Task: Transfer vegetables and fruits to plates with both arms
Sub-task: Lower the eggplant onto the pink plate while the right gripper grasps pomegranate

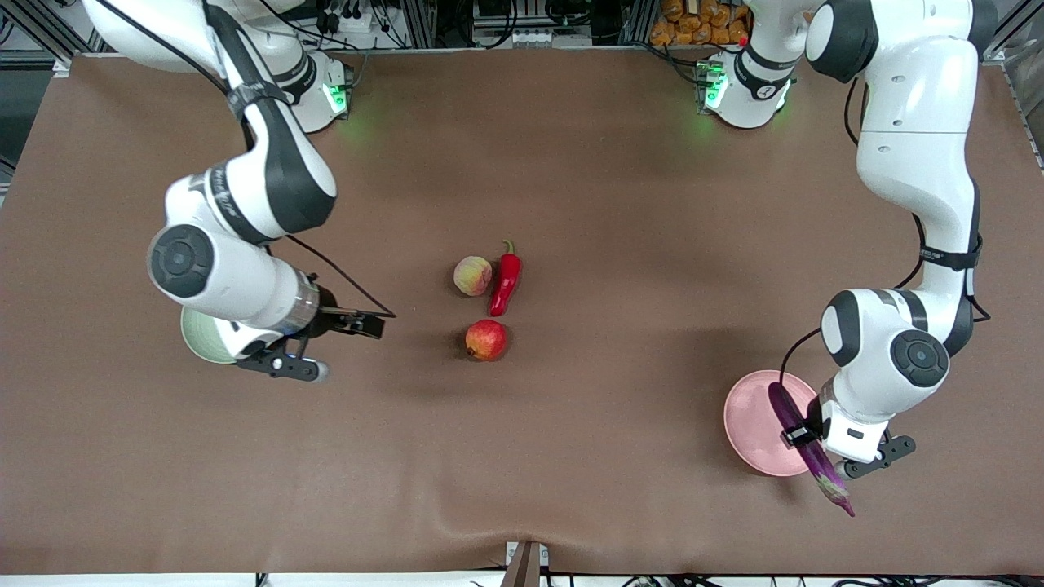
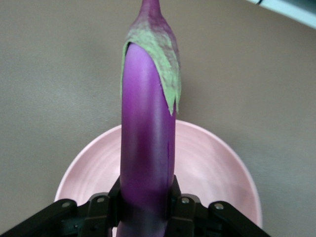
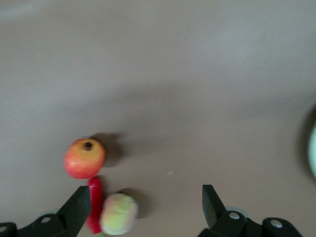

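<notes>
My left gripper [image 1: 811, 444] [image 2: 146, 207] is shut on the long purple eggplant [image 1: 825, 477] [image 2: 148, 148], holding it over the pink plate [image 1: 754, 424] [image 2: 212, 168]. The eggplant's green-capped stem end juts out past the plate's rim. My right gripper [image 1: 355, 322] [image 3: 144, 197] hangs open and empty over bare table beside the mint green plate [image 1: 200, 338] [image 3: 312, 150], which its arm partly hides. At the table's middle lie the peach [image 1: 473, 275] [image 3: 118, 213], the red chili [image 1: 506, 284] [image 3: 95, 197] touching it, and the pomegranate [image 1: 486, 339] [image 3: 85, 158], nearer the front camera.
The brown table mat [image 1: 571, 473] spreads around the fruits and both plates. The arm bases [image 1: 742, 90] stand along the table's back edge. A small fixture [image 1: 526, 562] sits at the front edge.
</notes>
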You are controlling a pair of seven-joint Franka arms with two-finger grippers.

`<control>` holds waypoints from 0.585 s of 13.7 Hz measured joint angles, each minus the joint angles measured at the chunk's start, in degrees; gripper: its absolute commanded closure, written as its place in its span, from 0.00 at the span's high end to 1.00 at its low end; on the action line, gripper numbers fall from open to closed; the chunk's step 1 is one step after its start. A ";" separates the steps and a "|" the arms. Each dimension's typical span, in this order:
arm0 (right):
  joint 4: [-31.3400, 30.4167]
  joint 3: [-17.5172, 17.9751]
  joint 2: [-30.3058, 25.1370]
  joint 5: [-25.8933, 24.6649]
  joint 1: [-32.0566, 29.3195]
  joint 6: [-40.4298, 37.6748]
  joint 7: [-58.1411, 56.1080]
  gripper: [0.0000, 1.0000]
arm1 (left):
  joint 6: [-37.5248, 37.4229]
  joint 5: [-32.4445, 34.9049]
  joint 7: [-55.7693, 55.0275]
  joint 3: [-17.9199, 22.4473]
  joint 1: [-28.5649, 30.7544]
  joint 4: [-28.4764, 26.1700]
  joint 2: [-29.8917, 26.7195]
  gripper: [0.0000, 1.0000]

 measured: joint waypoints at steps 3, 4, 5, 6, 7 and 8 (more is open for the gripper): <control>0.01 -0.01 2.78 5.53 2.78 3.35 4.23 1.00 | 0.11 0.00 0.12 -0.01 1.04 0.96 0.05 0.00; -0.01 0.01 3.73 7.72 3.64 5.04 4.80 1.00 | -0.46 0.00 0.23 -0.01 1.53 1.54 -0.28 0.00; -0.03 0.04 4.86 9.17 4.83 7.19 5.16 1.00 | -2.56 0.00 1.31 -0.05 1.94 1.94 -0.75 0.00; -0.04 0.04 6.24 9.74 6.54 10.16 6.24 1.00 | -5.93 0.00 3.53 -0.19 2.05 2.22 -1.19 0.00; -0.04 0.02 7.59 9.74 8.24 12.94 8.03 1.00 | -8.67 0.00 6.14 -0.55 1.98 2.27 -1.46 0.00; -0.04 -0.05 8.86 9.56 9.79 15.12 9.58 1.00 | -10.84 0.00 8.78 -1.15 1.88 2.26 -1.52 0.00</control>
